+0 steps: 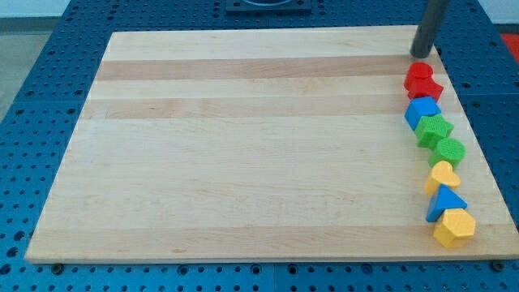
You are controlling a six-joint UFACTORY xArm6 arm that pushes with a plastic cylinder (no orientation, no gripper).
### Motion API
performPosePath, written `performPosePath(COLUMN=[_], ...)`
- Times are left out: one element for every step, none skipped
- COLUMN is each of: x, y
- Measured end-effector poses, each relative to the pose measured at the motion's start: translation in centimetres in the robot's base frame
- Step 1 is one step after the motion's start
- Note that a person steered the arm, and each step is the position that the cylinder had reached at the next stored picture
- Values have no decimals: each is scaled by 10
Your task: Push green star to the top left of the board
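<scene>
The green star (434, 130) lies near the board's right edge, in a line of blocks running down that edge. My tip (421, 54) stands at the board's top right corner, just above the top red block (419, 74) and well above the green star, touching no block. Below the red block come a red star (428, 89), a blue block (422, 111), the green star, a green round block (449, 151), a yellow heart (443, 175), a blue triangle (445, 201) and a yellow hexagon (455, 227).
The wooden board (243, 146) lies on a blue perforated table (32, 97). A dark fixture (268, 6) sits past the board's top edge.
</scene>
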State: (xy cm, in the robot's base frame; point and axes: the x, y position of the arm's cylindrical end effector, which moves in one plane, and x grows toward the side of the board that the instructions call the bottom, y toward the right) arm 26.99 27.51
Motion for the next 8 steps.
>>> performPosePath(x=[3,15,48,83,123,160,186,187], y=[52,70,70,70,70,67,39,9])
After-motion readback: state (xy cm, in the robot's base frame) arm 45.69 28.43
